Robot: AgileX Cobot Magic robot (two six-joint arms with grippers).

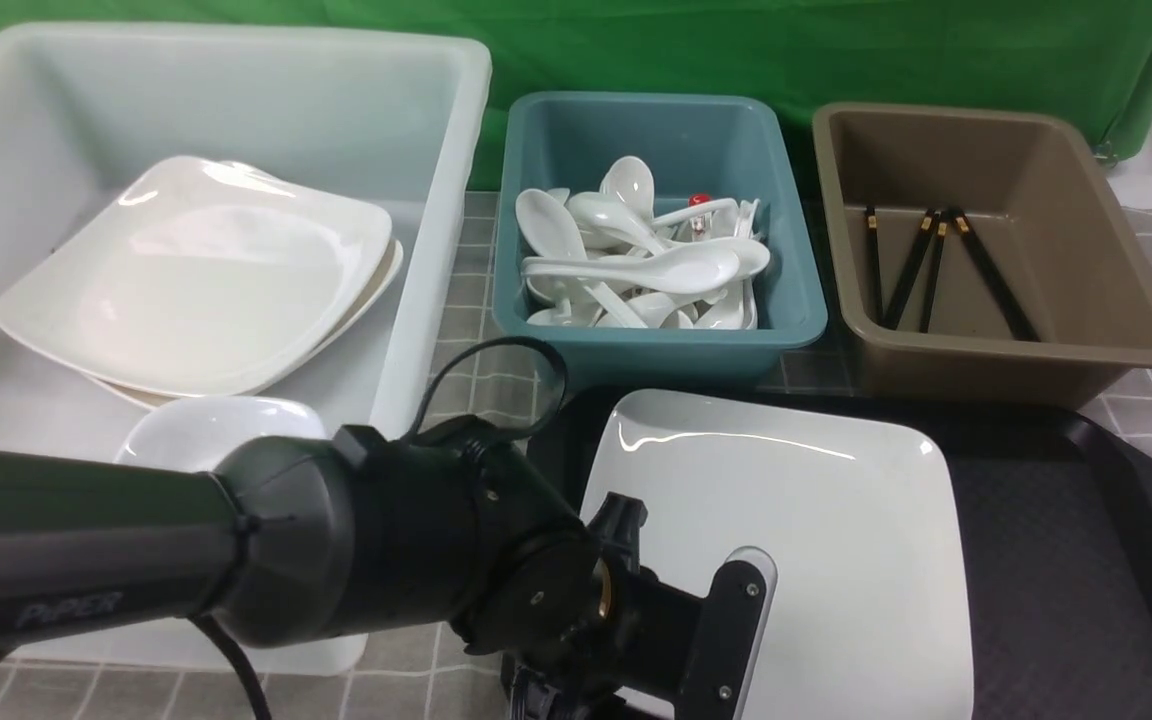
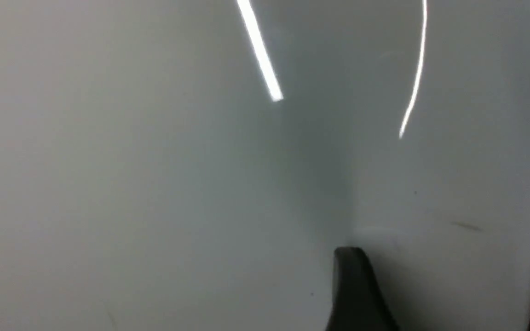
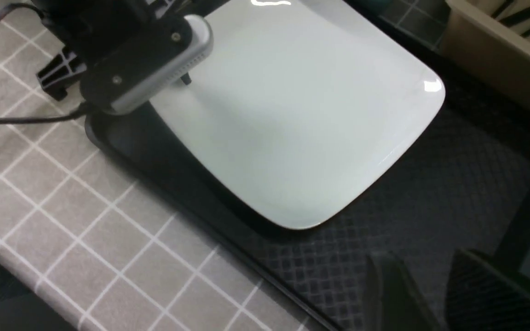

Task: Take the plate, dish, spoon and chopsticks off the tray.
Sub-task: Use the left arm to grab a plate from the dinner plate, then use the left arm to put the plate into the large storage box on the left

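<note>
The large white square plate (image 1: 836, 520) lies on the left part of the black tray (image 1: 1066, 560). My left gripper (image 3: 186, 80) is at the plate's left edge. In the left wrist view one finger (image 2: 352, 285) presses on the plate (image 2: 154, 161), and the other is hidden under it. My right gripper (image 3: 435, 294) is open and empty above the tray's textured floor (image 3: 430, 193), near the plate (image 3: 302, 119). A small white dish (image 1: 216, 425) lies in the white tub. Spoons (image 1: 636, 270) fill the teal tub. Black chopsticks (image 1: 936, 265) lie in the brown tub.
The white tub (image 1: 436, 200) at the left holds stacked large plates (image 1: 206, 280). The teal tub (image 1: 656, 340) and brown tub (image 1: 996, 360) stand behind the tray. A grey checked cloth (image 3: 62, 193) covers the table. My left arm (image 1: 136, 550) hides the tray's near left corner.
</note>
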